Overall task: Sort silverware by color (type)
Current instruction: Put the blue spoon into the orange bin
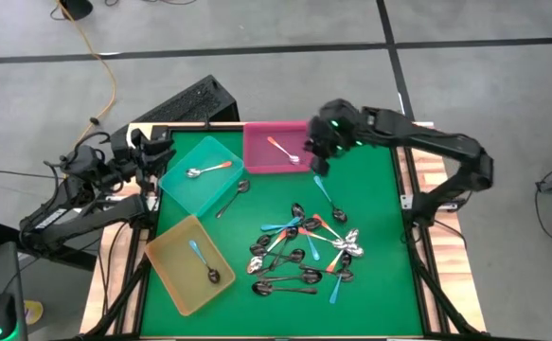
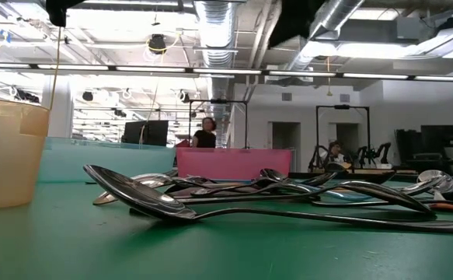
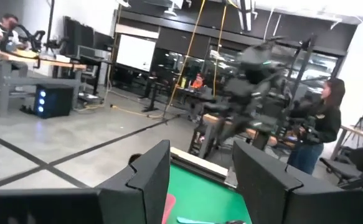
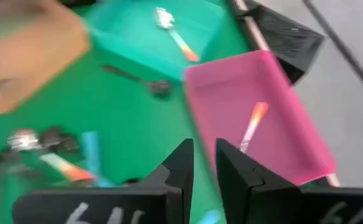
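Waiting at the table's left edge, the left gripper point(image 1: 152, 152) is parked beside the teal tray point(image 1: 174, 186), its fingers point(image 3: 145, 180) empty and partly open. The yellow tray point(image 1: 167, 267) holds a blue-handled spoon point(image 1: 203, 260). The teal tray holds an orange-handled spoon point(image 1: 209, 170), and a dark spoon point(image 1: 233, 197) lies on the green mat point(image 1: 380, 294) just beside it. The pink tray point(image 1: 257, 161) holds another orange-handled spoon point(image 4: 252, 127). The spoon pile point(image 1: 304, 251) sits mid-mat, unsorted. The right gripper point(image 4: 202, 163) hovers at the pink tray's right edge, fingers slightly parted and holding nothing.
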